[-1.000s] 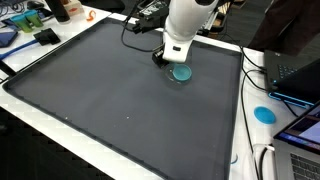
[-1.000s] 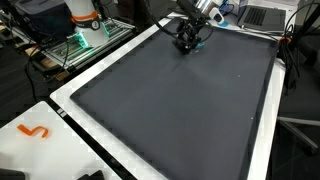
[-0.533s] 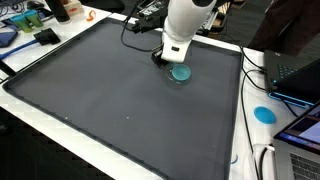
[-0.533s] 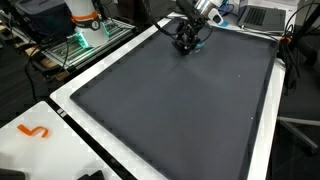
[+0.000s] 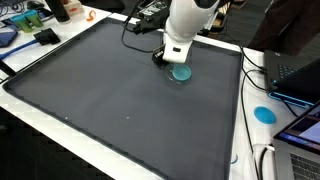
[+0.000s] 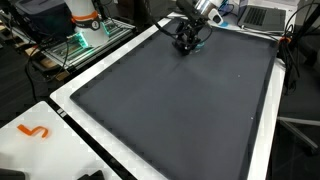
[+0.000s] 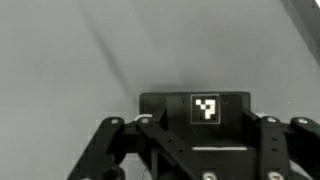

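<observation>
Teal disc (image 5: 181,72) lies flat on the dark grey mat (image 5: 100,95), upper middle of the frame in an exterior view. It is round, so it has no long axis and points nowhere. The gripper (image 5: 161,60) hangs low over the mat just left of the disc. Whether they touch is not clear. In an exterior view from the opposite end, the gripper (image 6: 186,46) sits at the top centre and the disc is partly hidden behind it.

The mat covers nearly the whole white table (image 5: 247,120). A second blue disc (image 5: 264,114) sits on the white edge at right, near a laptop (image 5: 298,78). An orange squiggle (image 6: 35,131) lies at lower left. Cluttered lab benches and cables line the top edges.

The wrist view shows plain grey surface, a black block (image 7: 160,108) with a white square tag (image 7: 206,108), and black linkages cut off at the bottom. The fingertips are out of frame, so I cannot tell if the jaws are spread or pressed together.
</observation>
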Robot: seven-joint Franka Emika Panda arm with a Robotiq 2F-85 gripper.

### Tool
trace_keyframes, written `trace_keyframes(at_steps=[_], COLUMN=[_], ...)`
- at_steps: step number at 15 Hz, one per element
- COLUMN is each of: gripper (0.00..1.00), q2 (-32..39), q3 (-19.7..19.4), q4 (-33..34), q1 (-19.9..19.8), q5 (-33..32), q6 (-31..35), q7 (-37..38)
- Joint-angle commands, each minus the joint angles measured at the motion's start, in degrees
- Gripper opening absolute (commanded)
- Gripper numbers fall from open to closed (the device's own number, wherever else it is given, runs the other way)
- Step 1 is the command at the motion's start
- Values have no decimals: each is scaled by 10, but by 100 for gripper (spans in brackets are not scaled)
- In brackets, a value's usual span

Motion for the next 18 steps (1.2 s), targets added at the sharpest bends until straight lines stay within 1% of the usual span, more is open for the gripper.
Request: trace_keyframes(at_steps=[1,7,12,15,18], gripper=[31,31,31,31,31], q2=[31,23,32,33,32], q3=[0,-4,-2,3,-2], q4=[-5,-12,0,4,4], q1=[3,-2,5,4,3], q5=[-22,-22,-28,-21,-24], q6=[18,-3,0,4,-6], q7=[14,10,11,3,6])
